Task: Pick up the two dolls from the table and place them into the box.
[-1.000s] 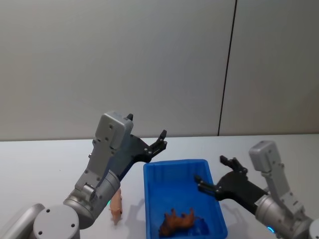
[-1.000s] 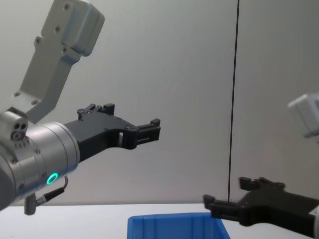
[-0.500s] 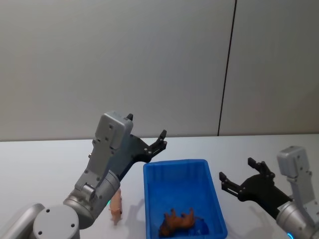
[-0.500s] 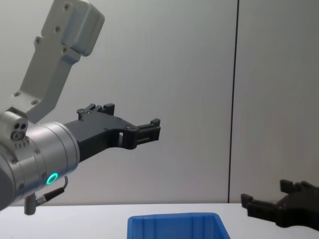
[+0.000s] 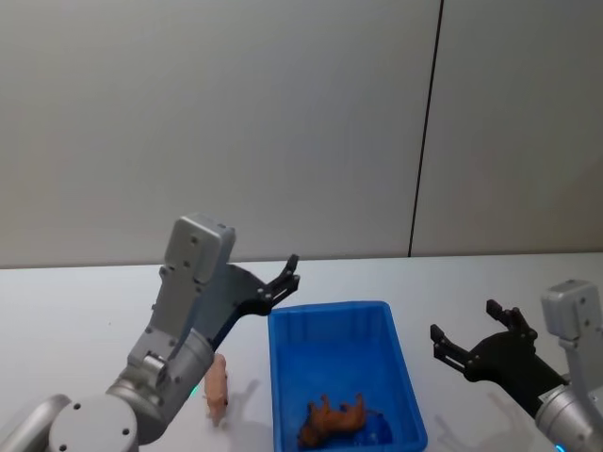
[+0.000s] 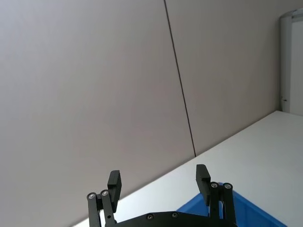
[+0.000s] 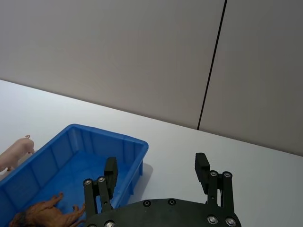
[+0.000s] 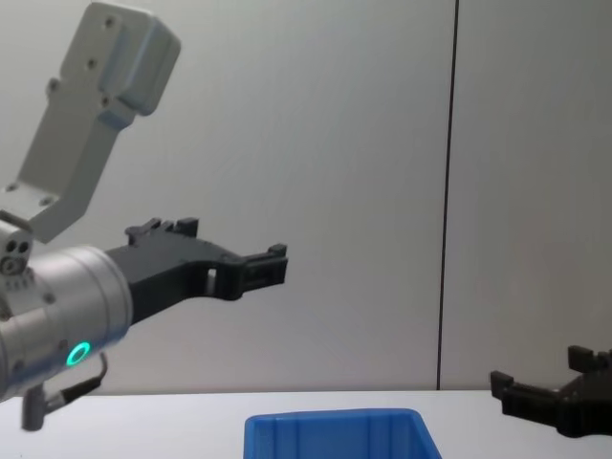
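A brown furry doll point(image 5: 335, 421) lies in the near end of the blue box point(image 5: 283, 377), also seen in the right wrist view as doll point(image 7: 45, 215) inside the box point(image 7: 125, 144). A pink pig doll point(image 5: 218, 386) stands on the white table point(image 5: 75, 311) just left of the box, partly behind my left arm; it shows at pig doll point(image 7: 16, 150) too. My left gripper point(image 5: 285, 281) hangs open and empty above the box's far left corner. My right gripper point(image 5: 474, 337) is open and empty over the table to the right of the box.
A grey panelled wall point(image 5: 301, 122) with a dark vertical seam stands behind the table. Bare white tabletop lies to the right of the box and at the far left. The box rim point(image 8: 330, 418) shows at the bottom of the chest view.
My right gripper has drawn back from over the box to the right, open and empty. The left arm has shifted slightly left and lower. The brown doll lies in the box throughout.
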Controlling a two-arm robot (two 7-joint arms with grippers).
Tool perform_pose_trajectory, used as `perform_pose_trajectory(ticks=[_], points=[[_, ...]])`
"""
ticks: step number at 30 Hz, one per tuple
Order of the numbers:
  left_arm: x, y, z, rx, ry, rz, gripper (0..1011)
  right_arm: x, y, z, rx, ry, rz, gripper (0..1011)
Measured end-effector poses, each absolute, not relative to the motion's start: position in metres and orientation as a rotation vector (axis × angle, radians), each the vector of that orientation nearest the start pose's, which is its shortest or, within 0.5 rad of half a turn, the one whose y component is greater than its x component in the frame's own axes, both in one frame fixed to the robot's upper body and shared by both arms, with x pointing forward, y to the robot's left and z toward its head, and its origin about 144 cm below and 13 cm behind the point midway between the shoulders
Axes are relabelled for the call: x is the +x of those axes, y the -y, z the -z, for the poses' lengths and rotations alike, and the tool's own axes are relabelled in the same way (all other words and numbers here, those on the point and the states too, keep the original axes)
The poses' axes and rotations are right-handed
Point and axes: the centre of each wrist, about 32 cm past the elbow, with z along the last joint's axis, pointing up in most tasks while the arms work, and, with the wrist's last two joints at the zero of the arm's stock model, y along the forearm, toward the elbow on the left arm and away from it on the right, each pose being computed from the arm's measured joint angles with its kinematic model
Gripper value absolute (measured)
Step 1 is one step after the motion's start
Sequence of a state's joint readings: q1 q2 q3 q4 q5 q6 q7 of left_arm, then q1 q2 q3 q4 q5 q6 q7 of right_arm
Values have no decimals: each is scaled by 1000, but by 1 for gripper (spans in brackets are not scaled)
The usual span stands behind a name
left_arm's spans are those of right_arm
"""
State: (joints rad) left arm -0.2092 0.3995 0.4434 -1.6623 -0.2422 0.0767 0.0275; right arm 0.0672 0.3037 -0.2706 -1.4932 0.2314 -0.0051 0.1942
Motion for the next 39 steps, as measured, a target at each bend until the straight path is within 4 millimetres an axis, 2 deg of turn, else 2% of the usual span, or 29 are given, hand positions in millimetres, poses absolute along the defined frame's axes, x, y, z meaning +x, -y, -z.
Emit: perform_pose_trajectory(ticks=[11,20,33,39], points=[[471,-212,-1201,132,69,-1239,1001,465,243,-1128,-120,-1,1152,1001],[467,-217,-1197,174,-27,-1274,1001,464,244,-1128,-120,-1,1157,1001],[479,-222,-1185,251,-132,-1294,1001,464,244,-1128,-120,-1,1161,1001],[493,-223,-1176,291,-186,-1294,1001,464,244,-1128,-120,-1,1161,1001]])
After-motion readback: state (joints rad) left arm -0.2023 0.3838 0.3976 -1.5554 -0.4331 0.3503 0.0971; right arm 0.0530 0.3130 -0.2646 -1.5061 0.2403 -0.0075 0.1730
